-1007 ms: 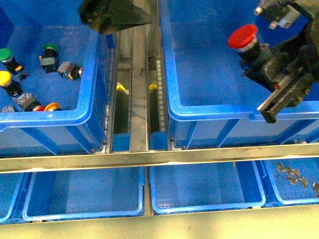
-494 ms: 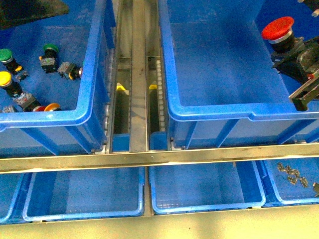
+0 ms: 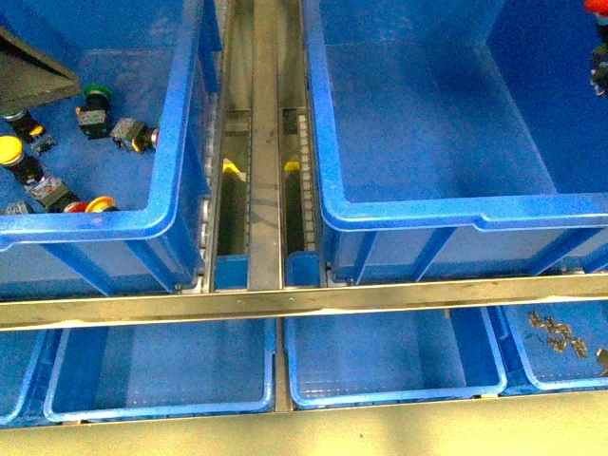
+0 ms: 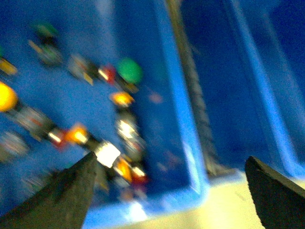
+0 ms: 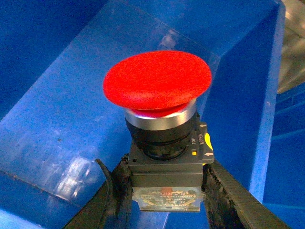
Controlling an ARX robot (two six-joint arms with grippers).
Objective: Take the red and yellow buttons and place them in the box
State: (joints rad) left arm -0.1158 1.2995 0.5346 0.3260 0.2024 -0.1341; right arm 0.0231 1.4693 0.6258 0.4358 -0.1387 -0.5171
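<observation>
The right gripper [image 5: 164,188] has its fingers [image 5: 107,200] clamped on the black body of a red button [image 5: 157,78]. The cap points upward and is left free, so the switch should drop cleanly when let go. The button hangs over the inside of the right box [image 3: 456,211], apparently near its right wall, and release looks like the step in hand. In the front view this arm is almost wholly cut off at the far right edge. The left gripper [image 4: 169,164] hovers with its fingers apart above the left crate [image 3: 85,226]. A yellow button [image 3: 9,148] and a green button [image 3: 96,92] lie there among others. That wrist view is badly blurred, so its target cannot be told.
</observation>
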